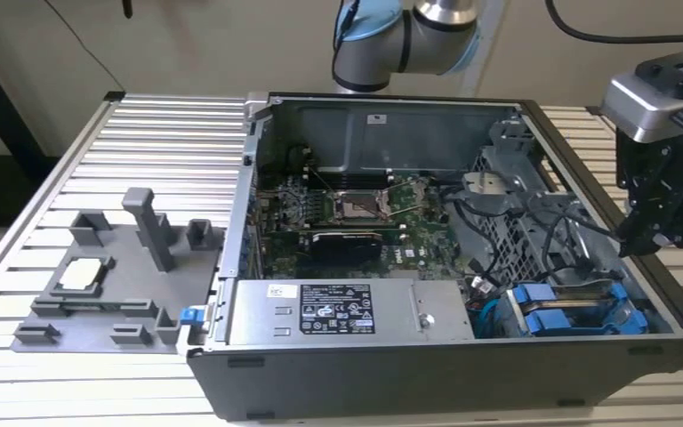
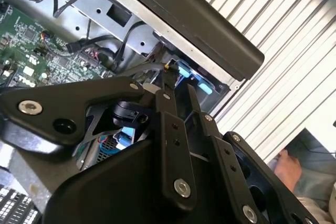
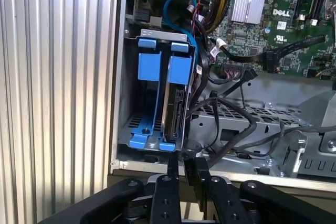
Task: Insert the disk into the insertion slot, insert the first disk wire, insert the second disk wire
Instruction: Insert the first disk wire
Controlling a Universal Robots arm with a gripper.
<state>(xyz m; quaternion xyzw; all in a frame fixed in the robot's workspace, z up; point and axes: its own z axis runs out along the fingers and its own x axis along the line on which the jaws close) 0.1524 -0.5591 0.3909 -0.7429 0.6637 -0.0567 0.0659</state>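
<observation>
The disk, silver in a blue carrier, stands inside the insertion slot of the grey drive cage, beside a second blue carrier. In the exterior view the blue carriers sit at the case's near corner on the exterior view's right. My gripper hovers over the case wall just outside the cage, fingers close together with the end of a black cable between them. It also shows in the second wrist view and the exterior view. Loose black wires lie beside the cage, one ending in a black plug.
A grey labelled power-supply box fills the case's near side, with the green motherboard behind it. A grey fixture stands on the slatted table. A person's hand is beyond the table edge.
</observation>
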